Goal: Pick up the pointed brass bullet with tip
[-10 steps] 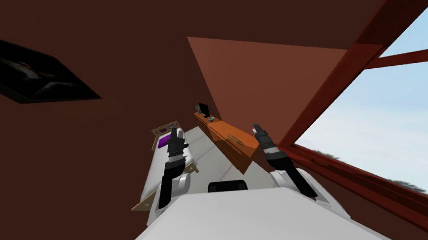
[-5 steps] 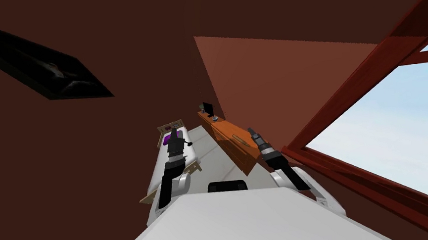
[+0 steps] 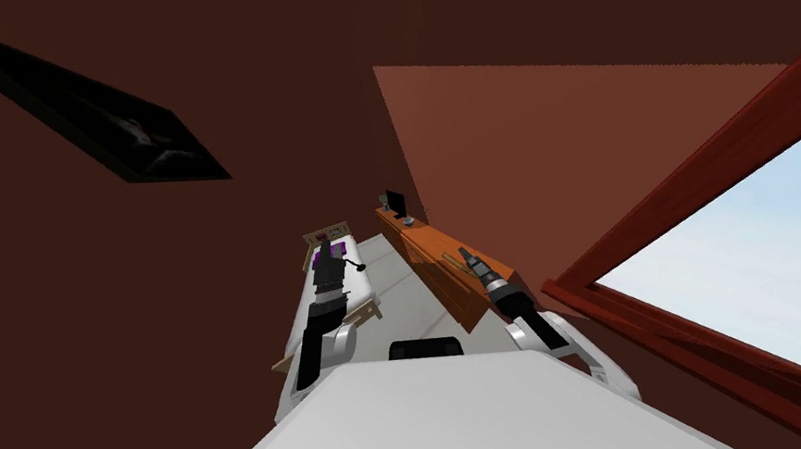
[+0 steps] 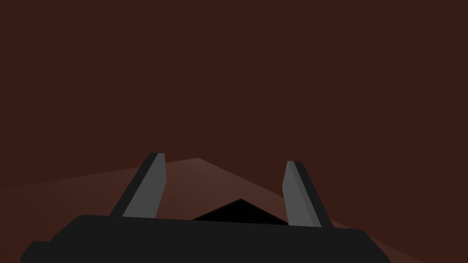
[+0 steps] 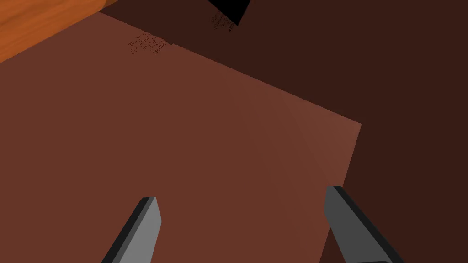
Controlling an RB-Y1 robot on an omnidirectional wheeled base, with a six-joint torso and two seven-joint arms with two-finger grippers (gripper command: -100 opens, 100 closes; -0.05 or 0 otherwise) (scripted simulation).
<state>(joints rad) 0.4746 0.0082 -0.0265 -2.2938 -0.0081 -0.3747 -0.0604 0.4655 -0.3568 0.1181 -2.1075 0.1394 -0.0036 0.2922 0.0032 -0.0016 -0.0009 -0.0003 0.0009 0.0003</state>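
The head camera looks ahead and somewhat down, along a long orange wooden cabinet by a reddish-brown wall. The right wrist camera, behind the right gripper, faces that wall closely, sharing the cabinet's edge. The camera behind the left gripper faces a dark brown wall.

A narrow strip of pale floor lies open between a white bed on the left and a long orange wooden cabinet on the right. The right gripper sits over the cabinet's near end, brown wall beyond its spread fingers.
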